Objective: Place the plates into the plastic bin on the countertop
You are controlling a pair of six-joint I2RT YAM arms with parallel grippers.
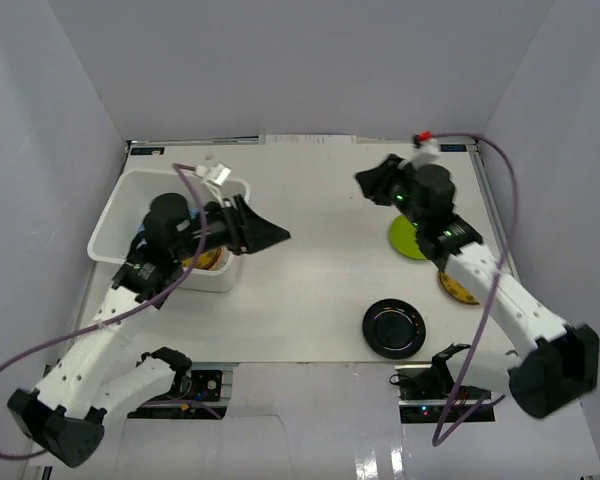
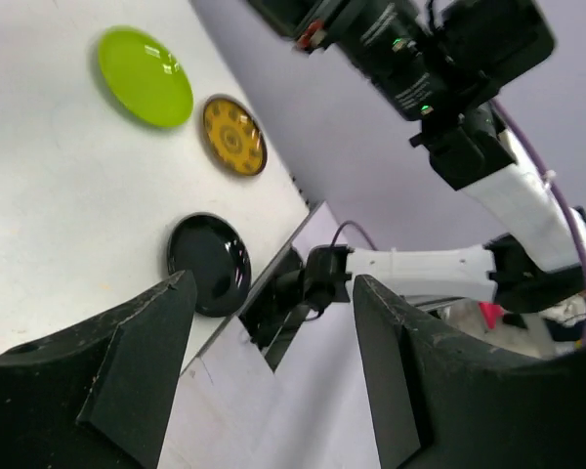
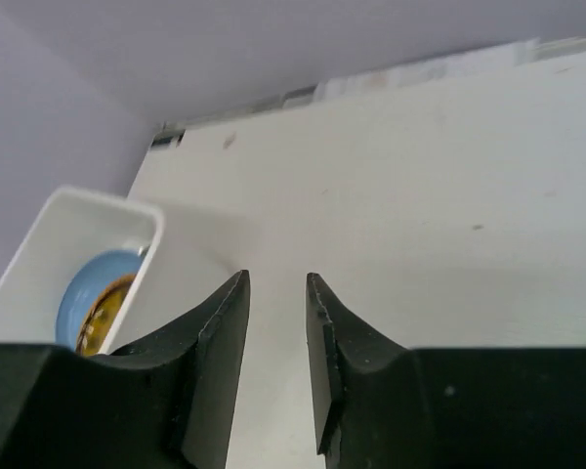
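Note:
The white plastic bin [image 1: 115, 215] stands at the left of the countertop [image 1: 310, 270]. A gold plate [image 1: 208, 260] lies in it; the right wrist view shows the bin [image 3: 39, 244] holding a light blue plate [image 3: 93, 283] with the gold plate [image 3: 103, 318] on it. On the countertop at the right lie a lime green plate [image 1: 405, 238], a gold plate [image 1: 458, 288] and a glossy black plate [image 1: 394, 328]. They also show in the left wrist view: lime green plate [image 2: 145, 76], gold plate [image 2: 234, 136], black plate [image 2: 210, 264]. My left gripper [image 1: 265, 235] [image 2: 273, 283] is open wide and empty beside the bin's right end. My right gripper [image 1: 375, 180] [image 3: 277, 278] is slightly open and empty, above the countertop behind the lime green plate.
White walls close in the countertop on three sides. The right arm [image 1: 500, 300] reaches over the gold plate on the countertop. Purple cables [image 1: 505, 190] loop from both arms. The other plates are in view.

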